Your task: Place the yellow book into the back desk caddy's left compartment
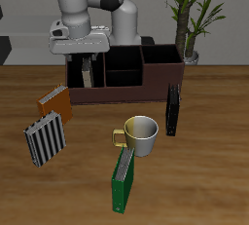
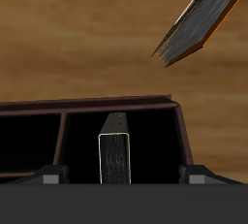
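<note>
The yellow book (image 2: 114, 155) stands upright on its edge inside the left compartment (image 2: 150, 145) of the back desk caddy (image 2: 97, 104), a dark brown box with dark brown dividers. My gripper (image 2: 122, 177) hangs right above it, open. The fingertips (image 2: 48, 176) sit wide apart on either side of the book and do not touch it. In the exterior view the gripper (image 1: 88, 70) is over the caddy (image 1: 146, 88) at one end section, with the pale book (image 1: 88, 80) showing between the fingers.
An orange book (image 1: 55, 102) lies just outside that end of the caddy and also shows in the wrist view (image 2: 199, 19). A striped book (image 1: 46, 139), a mug (image 1: 141, 134), a green book (image 1: 124, 180) and a black book (image 1: 173, 109) stand nearer the table's front edge. A plant (image 1: 190, 15) stands behind the caddy.
</note>
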Controlling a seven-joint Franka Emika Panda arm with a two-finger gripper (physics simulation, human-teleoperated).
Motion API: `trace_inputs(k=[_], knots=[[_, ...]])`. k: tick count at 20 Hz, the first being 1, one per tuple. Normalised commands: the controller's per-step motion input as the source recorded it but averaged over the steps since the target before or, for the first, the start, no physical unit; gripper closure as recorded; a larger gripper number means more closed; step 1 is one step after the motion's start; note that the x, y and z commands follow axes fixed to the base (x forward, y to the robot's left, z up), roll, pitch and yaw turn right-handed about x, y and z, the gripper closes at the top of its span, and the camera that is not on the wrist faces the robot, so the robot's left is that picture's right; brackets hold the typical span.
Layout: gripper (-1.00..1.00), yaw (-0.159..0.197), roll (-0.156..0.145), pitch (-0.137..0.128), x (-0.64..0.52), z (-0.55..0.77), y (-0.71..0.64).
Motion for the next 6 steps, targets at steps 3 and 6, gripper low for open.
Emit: trace_inputs(k=[3,6], knots=[[-1.0,-0.019,-0.002,-0.026,0.01,0.19,-0.06],[-1.0,0.002,-0.006,-0.016,0.07,0.13,-0.02]])
